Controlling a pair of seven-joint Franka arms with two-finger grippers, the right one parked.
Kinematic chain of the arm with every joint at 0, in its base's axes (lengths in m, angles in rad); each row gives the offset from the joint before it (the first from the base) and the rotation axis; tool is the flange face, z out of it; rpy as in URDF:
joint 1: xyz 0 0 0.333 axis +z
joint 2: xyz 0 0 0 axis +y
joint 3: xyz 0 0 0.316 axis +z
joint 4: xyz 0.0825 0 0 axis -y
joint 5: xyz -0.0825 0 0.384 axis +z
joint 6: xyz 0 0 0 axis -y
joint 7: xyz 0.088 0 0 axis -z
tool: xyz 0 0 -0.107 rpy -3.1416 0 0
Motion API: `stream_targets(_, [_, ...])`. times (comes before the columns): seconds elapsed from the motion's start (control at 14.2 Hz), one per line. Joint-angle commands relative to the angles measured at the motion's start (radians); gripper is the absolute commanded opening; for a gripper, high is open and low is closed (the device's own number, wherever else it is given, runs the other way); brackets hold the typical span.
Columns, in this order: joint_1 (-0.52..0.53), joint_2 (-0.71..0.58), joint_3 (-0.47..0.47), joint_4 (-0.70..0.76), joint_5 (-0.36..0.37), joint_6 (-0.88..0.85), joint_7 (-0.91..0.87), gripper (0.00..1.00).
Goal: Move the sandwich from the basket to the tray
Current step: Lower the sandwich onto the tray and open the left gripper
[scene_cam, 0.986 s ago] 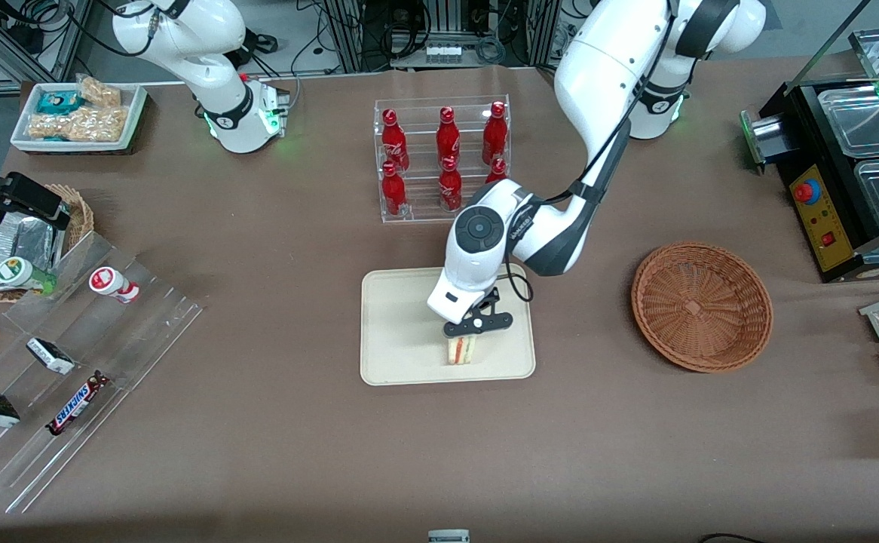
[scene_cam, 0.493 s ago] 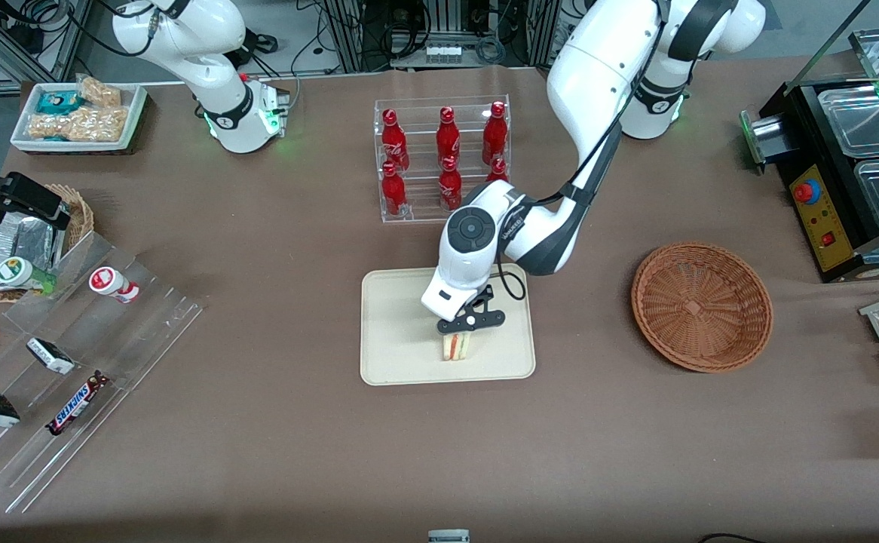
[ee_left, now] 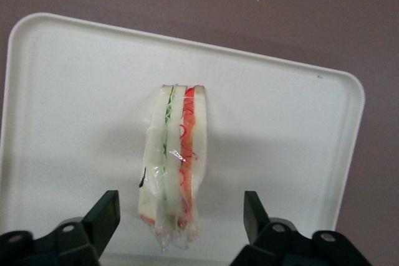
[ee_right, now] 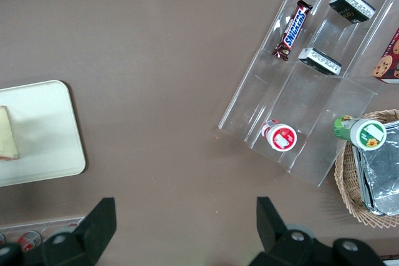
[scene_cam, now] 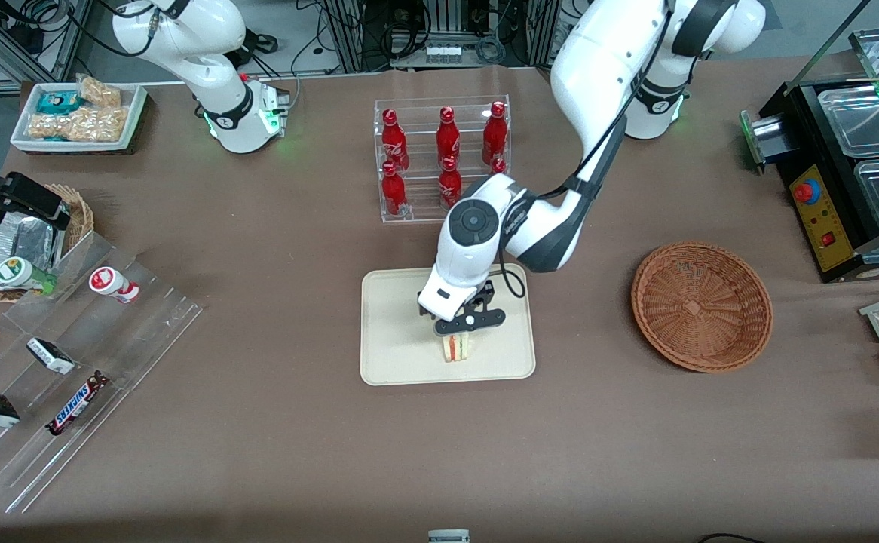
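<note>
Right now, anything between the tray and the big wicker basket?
No. Front view shows only bare brown tablecloth between tray and basket. The gripper hangs open above the sandwich on the tray.

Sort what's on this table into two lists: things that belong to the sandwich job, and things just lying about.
Job: sandwich standing on the tray; empty basket; gripper, open, above the sandwich.

Lying about: red bottles in a rack; Snickers bar; small tan basket with foil packs; snack bin.
</note>
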Motion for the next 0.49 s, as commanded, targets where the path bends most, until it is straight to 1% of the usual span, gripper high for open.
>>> stream_targets(0.0, [-0.002, -0.123, 0.013, -0.025, -0.002, -0.068, -0.007, 1.00])
stream_targets(0.14, [0.005, -0.155, 0.020, -0.019, 0.006, -0.160, -0.009, 1.00])
stream_targets(0.21, [0.005, -0.172, 0.030, -0.019, 0.025, -0.211, -0.004, 1.00])
stream_targets(0.28, [0.011, -0.210, 0.045, -0.034, 0.042, -0.258, 0.023, 1.00])
stream_targets(0.42, [0.055, -0.241, 0.046, -0.059, 0.035, -0.312, 0.123, 1.00])
